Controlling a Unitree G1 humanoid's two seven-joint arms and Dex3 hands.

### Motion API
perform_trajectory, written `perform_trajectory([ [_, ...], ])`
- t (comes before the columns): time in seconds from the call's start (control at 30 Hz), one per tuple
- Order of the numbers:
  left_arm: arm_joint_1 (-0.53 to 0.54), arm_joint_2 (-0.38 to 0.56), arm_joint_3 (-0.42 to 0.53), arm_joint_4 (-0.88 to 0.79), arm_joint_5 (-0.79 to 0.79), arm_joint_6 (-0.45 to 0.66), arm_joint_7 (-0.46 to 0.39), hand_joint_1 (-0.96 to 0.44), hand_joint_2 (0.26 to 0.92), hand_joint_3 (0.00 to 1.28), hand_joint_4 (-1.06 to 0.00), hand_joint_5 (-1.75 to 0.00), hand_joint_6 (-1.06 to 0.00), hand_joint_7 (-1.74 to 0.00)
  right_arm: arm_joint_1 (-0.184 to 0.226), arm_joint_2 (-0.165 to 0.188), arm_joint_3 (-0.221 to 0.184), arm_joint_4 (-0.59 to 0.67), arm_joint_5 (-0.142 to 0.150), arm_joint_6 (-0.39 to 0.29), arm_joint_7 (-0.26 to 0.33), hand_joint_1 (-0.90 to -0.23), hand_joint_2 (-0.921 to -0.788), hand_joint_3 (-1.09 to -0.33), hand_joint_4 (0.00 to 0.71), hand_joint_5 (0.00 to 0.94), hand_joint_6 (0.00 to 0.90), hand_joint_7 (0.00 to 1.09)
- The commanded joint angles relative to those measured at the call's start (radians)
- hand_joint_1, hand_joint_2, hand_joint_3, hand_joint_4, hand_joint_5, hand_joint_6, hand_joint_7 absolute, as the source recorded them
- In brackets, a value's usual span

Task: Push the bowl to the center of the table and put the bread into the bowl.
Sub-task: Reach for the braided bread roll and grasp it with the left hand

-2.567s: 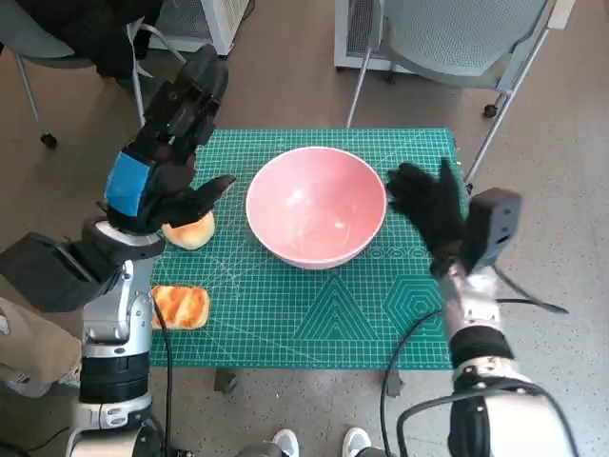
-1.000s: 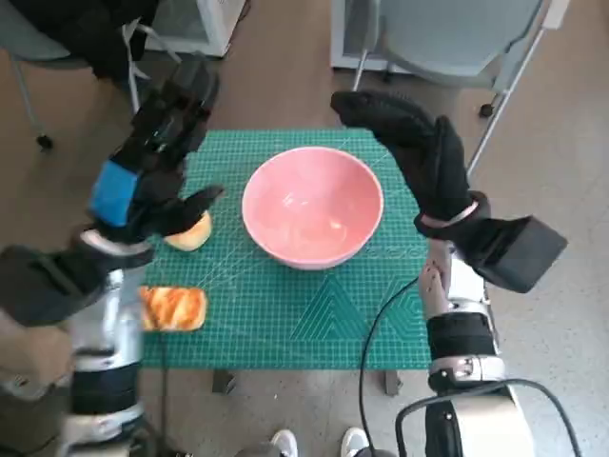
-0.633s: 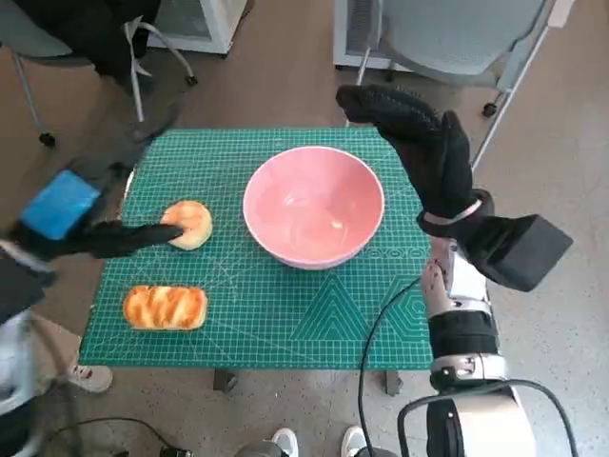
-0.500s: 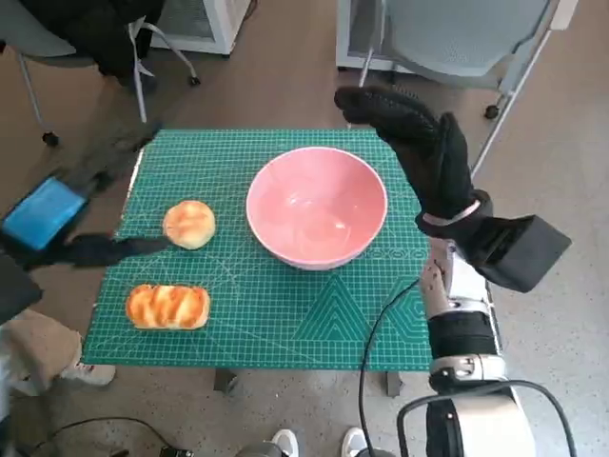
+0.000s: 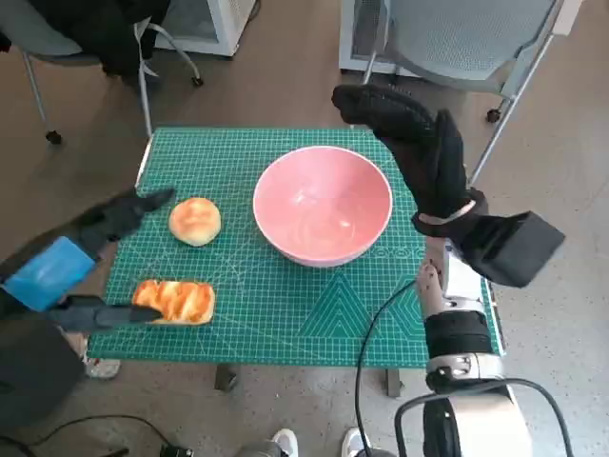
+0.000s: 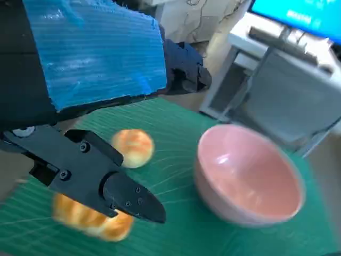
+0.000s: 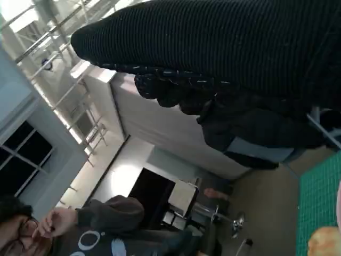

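Down on the green mat [image 5: 314, 324] sits the pink bowl [image 5: 323, 205], about in the middle. Just beside it lies a round bun [image 5: 195, 221], and a long bread [image 5: 174, 300] lies nearer the front edge. At the mat's left edge, the left hand [image 5: 67, 271] has its fingers spread, one finger above the long bread. Raised beyond the bowl's far right side, the right hand [image 5: 419, 143] is spread and holds nothing.

From the left wrist, a black finger [image 6: 101, 184] covers part of the long bread [image 6: 90, 221], and a grey cabinet [image 6: 277, 80] stands behind the bowl [image 6: 248, 178].

From the right wrist, the glove [image 7: 229, 48] shows with a corner of the mat and a bun, and a person [image 7: 80, 229] sits nearby.
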Motion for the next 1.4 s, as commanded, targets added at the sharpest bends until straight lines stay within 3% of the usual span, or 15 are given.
perform_trajectory([
  [0.03,0.026,0.017,-0.053,0.015,0.031,0.029,0.007,-0.16,0.695,0.00,-0.16,0.00,-0.33,-0.05,0.008,-0.002,-0.001,0.019,0.008,0.015,0.004,-0.749,-0.921,-0.834,0.040,0.006,0.056,0.12],
  [0.4,0.015,0.034,-0.171,0.090,0.043,0.032,-0.010,-0.22,0.694,0.00,-0.15,0.00,-0.34,-0.02,0.008,-0.001,-0.003,0.030,0.014,0.018,0.008,-0.744,-0.921,-0.836,0.040,0.004,0.051,0.13],
  [1.4,-0.155,0.006,-0.419,0.358,0.100,0.030,-0.029,-0.17,0.700,0.00,-0.15,0.00,-0.33,0.00,0.023,-0.011,0.000,-0.005,0.030,0.023,0.011,-0.740,-0.921,-0.844,0.036,0.000,0.031,0.16],
])
